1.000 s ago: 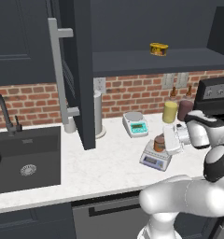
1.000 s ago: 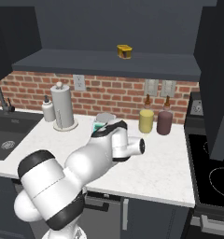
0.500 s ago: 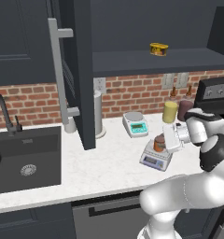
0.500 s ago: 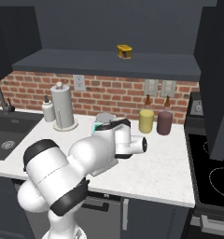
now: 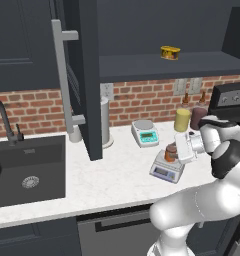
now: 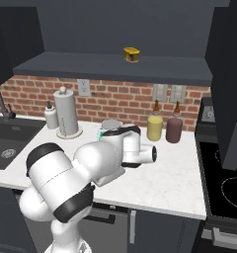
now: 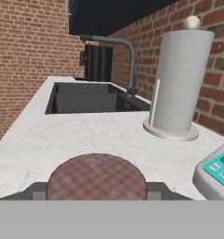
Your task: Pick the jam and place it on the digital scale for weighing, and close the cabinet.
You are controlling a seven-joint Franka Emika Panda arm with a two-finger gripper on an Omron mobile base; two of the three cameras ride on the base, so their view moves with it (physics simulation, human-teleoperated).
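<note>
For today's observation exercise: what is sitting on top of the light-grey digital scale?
The jam, an orange-brown jar with a darker lid, stands on the digital scale. The gripper is right beside it. The jar covers the platform beneath it, and the arm hides the scale's right edge.

A paper towel roll (image 7: 179, 79) stands upright on the pale countertop (image 5: 112, 182) beside the sink (image 5: 27, 172). A yellow tin (image 5: 170, 52) sits on the shelf (image 6: 115, 67). A pale yellow canister (image 6: 154, 128) and dark jar (image 6: 174, 130) stand against the brick wall.
</note>
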